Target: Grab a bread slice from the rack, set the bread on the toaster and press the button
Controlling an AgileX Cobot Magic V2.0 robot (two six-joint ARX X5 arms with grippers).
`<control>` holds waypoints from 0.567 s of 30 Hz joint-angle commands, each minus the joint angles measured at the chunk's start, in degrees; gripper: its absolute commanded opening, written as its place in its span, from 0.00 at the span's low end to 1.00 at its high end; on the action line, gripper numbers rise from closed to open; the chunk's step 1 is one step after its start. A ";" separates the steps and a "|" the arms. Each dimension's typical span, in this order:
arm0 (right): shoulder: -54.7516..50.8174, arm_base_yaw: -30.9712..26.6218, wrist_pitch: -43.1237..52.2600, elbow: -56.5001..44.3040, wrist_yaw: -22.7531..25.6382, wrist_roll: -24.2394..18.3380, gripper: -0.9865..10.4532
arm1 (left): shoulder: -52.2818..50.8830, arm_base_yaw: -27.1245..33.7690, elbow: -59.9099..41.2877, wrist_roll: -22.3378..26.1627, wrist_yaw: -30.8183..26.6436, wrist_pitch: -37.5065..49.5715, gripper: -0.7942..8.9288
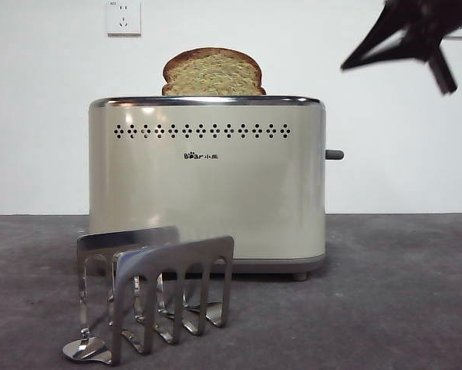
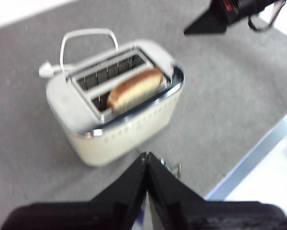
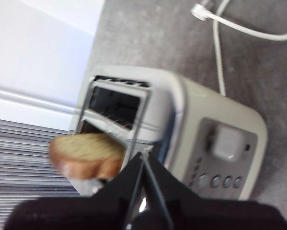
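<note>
the slice of bread (image 1: 213, 73), dark-crusted with a domed top and speckled tan crumb, stands in one slot of the boxy cream toaster (image 1: 207, 185), poking above its chrome rim. the button (image 1: 335, 155), a small grey stub, juts from the narrow side. the shiny steel rack (image 1: 150, 297) sits on the grey textured bench (image 1: 400, 301) in front. left tool (image 2: 146, 158) and right tool (image 3: 143, 158) are both clenched, empty, above the toaster.

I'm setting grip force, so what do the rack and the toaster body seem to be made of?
The rack looks like polished steel: mirror-bright and reflective. The toaster has a glossy cream shell, painted metal or plastic, I can't tell, with a chrome-looking top rim.
</note>
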 commanded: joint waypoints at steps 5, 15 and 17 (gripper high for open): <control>7.85 0.02 0.02 1.38 -0.28 -0.31 0.08 | -5.46 0.09 -9.60 -4.55 0.17 0.00 0.08; 12.83 0.07 0.28 1.38 -0.26 -1.51 0.08 | -7.89 0.09 -14.36 -7.06 0.15 0.00 0.08; 13.66 0.09 0.17 1.38 -0.22 -1.51 0.08 | -7.85 0.09 -14.36 -7.10 0.17 0.02 0.08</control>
